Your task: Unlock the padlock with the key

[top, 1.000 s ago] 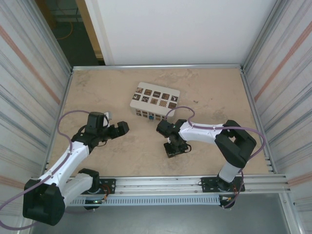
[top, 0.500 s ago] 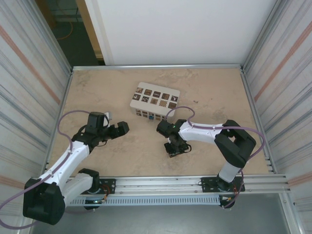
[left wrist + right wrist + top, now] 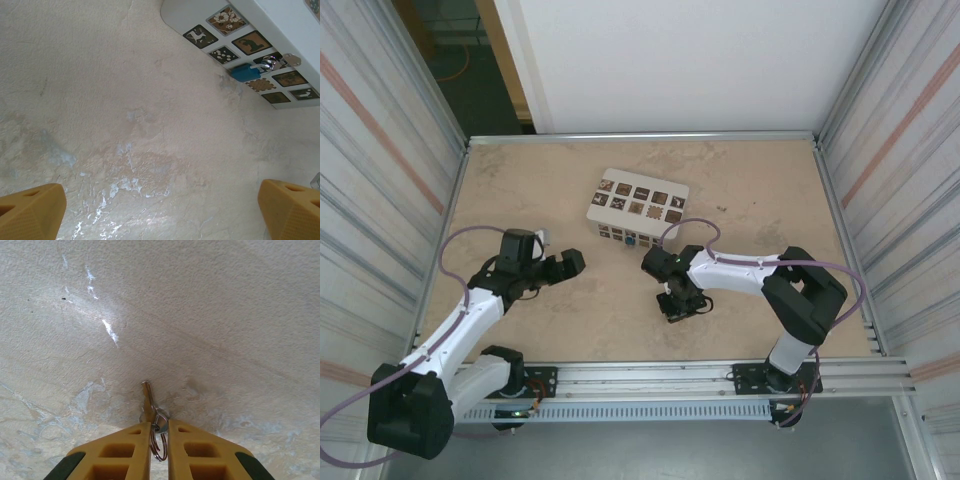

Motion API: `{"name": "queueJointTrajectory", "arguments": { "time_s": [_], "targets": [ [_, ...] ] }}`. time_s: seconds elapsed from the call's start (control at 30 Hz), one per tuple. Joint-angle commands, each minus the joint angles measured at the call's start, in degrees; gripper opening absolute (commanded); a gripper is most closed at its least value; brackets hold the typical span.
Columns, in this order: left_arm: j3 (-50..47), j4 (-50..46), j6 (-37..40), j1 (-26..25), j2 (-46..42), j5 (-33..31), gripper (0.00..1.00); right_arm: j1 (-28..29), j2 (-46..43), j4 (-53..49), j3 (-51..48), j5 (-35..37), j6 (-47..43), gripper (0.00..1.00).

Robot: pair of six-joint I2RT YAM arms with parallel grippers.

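Key (image 3: 146, 401) looks grasped: our right gripper (image 3: 159, 432) pinches it against the table (image 3: 210, 310); left gripper (image 3: 160, 204) gapes wide. Next we lift it toward the padlock (image 3: 246, 71).

The right gripper (image 3: 678, 304) stayed in place, and its wrist did too. The left arm's elbow (image 3: 408, 420) stayed in place.

Your left claw (image 3: 162, 207) stands spread wide, arm bent; your right claw (image 3: 159, 426) points down, fingers pinched on the key (image 3: 147, 401).
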Motion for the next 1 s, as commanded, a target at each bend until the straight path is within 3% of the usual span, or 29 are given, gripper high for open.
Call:
{"name": "queueJointTrajectory", "arguments": {
  "time_s": [0.0,0.33,0.47,0.97],
  "targets": [
    [1.9,-1.0,0.7,0.1,0.2,-0.4,0.99,0.3,-0.9,0.5,-1.4,-0.8,-0.4,0.16],
    [3.7,-1.2,0.9,0.3,0.2,-0.3,0.99,-0.8,-2.5,2.2,-3.2,-1.1,-0.3,0.01],
    [4.0,0.2,-0.6,1.0,-0.8,1.9,0.99,-2.4,-6.1,4.9,-4.6,-2.1,0.2,0.00],
    [7.7,8.1,-9.8,2.0,-3.2,14.5,0.95,-7.3,-26.5,30.4,-13.5,0.0,6.6,0.00]
  ]
}}
